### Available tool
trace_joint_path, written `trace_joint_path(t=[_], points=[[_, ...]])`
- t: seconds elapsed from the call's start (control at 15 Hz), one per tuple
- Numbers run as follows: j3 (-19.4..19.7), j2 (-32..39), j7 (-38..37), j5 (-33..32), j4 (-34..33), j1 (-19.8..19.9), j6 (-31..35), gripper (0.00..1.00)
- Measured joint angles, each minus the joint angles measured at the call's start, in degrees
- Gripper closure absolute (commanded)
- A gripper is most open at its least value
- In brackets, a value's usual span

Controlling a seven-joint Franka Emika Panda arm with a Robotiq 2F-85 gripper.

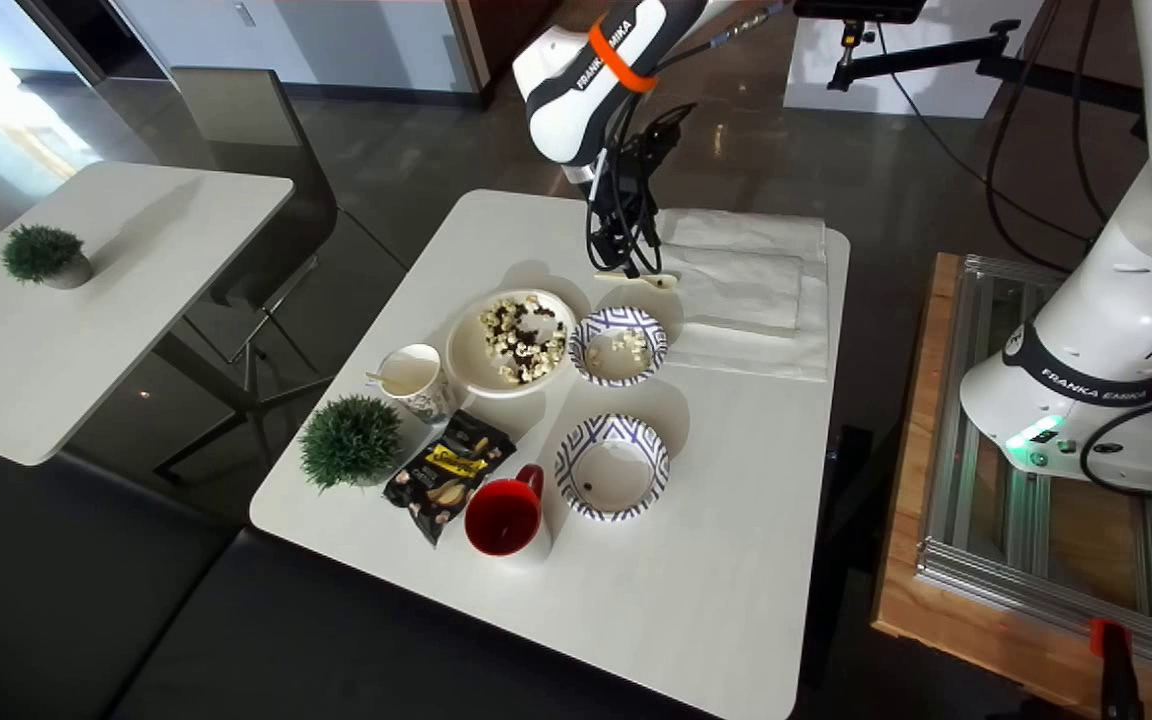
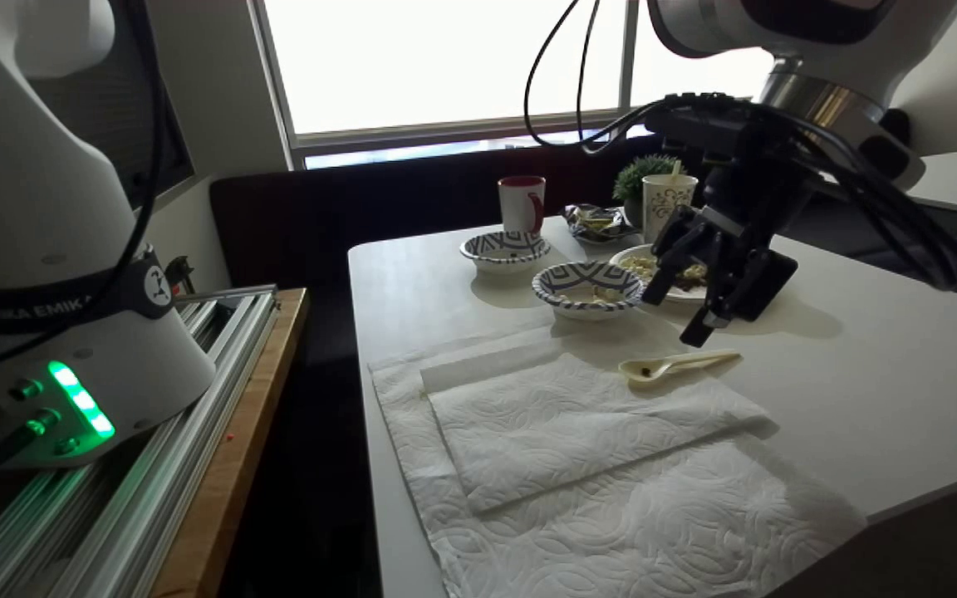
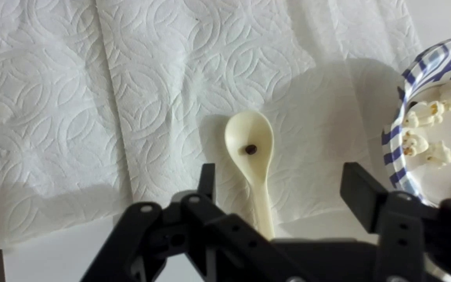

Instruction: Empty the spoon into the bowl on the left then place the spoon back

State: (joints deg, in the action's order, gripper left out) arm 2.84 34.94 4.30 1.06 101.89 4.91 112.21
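Observation:
A cream spoon (image 2: 701, 357) lies with its head on a white paper towel (image 2: 561, 440). In the wrist view the spoon (image 3: 257, 176) holds one small dark kernel (image 3: 251, 149). My gripper (image 3: 280, 186) is open above the spoon, its handle lying between the fingers in that view. In an exterior view the gripper (image 2: 676, 314) hangs apart from the spoon. A patterned bowl with some popcorn (image 1: 576, 343) is beside the towel. A second patterned bowl (image 1: 566, 470) stands farther along, with one dark speck inside. The handle's end is hidden in the wrist view.
A plate of popcorn (image 1: 458, 352) stands beside the popcorn bowl. A patterned cup (image 1: 429, 400), a plant (image 1: 351, 440), a black snack bag (image 1: 451, 470) and a red-and-white mug (image 1: 533, 540) stand along the table's far side.

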Motion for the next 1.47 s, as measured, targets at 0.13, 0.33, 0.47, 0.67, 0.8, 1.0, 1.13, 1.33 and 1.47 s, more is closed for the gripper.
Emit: trace_joint_path(t=[0.13,0.33,0.47,0.67,0.8,1.0,1.13,1.33,1.47], points=[[-0.13,2.15,0.0,0.03,-1.88,0.14,-0.11,0.35],[-0.24,4.74,0.0,0.03,-4.26,0.23,-0.12,0.42],[-0.38,6.04,0.07,0.04,-5.58,0.27,-0.15,0.46],[-0.7,7.36,0.22,0.04,-7.13,0.32,-0.27,0.71],[-0.89,7.92,0.22,0.04,-7.86,0.32,-0.41,0.83],[-0.96,8.41,0.22,0.04,-8.46,0.32,-0.58,0.82],[-0.96,8.51,0.22,0.04,-8.56,0.33,-0.68,0.82],[-0.96,8.53,0.23,0.04,-8.58,0.35,-0.97,0.94],[-0.96,8.53,0.24,0.03,-8.59,0.36,-1.36,0.95]])
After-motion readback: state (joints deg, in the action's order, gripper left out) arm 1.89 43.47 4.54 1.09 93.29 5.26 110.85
